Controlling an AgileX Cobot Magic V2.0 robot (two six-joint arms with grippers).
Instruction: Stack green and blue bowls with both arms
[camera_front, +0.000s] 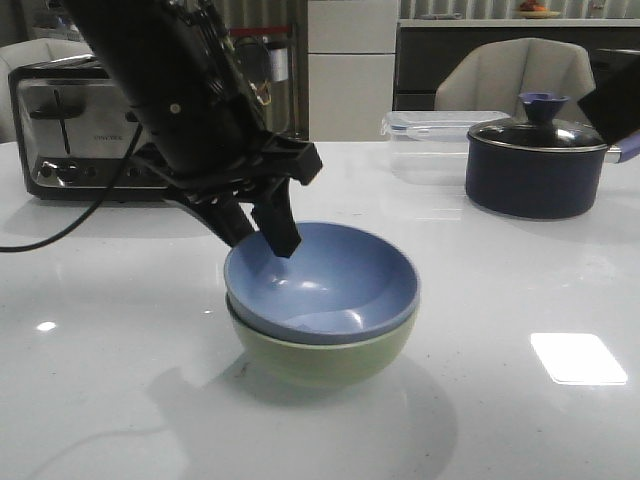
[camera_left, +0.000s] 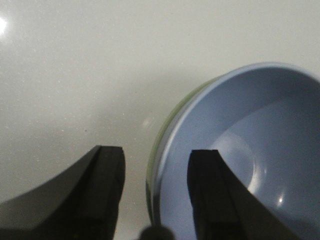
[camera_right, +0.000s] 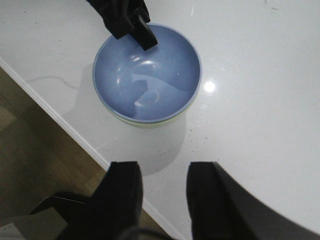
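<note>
The dusty blue bowl (camera_front: 330, 280) sits nested inside the pale green bowl (camera_front: 330, 355) at the middle of the white table. My left gripper (camera_front: 262, 240) is open and straddles the stack's far-left rim, with one finger inside the blue bowl and one outside. In the left wrist view the blue bowl (camera_left: 250, 145) and a sliver of the green bowl (camera_left: 172, 117) lie between the fingers of the left gripper (camera_left: 157, 152). My right gripper (camera_right: 164, 167) is open and empty, high above the table, looking down on the blue bowl (camera_right: 150, 75).
A toaster (camera_front: 80, 125) stands at the back left, its black cable (camera_front: 60, 235) trailing over the table. A dark lidded pot with a blue knob (camera_front: 535, 165) and a clear plastic container (camera_front: 430, 135) stand at the back right. The table's edge (camera_right: 75, 132) runs near the bowls.
</note>
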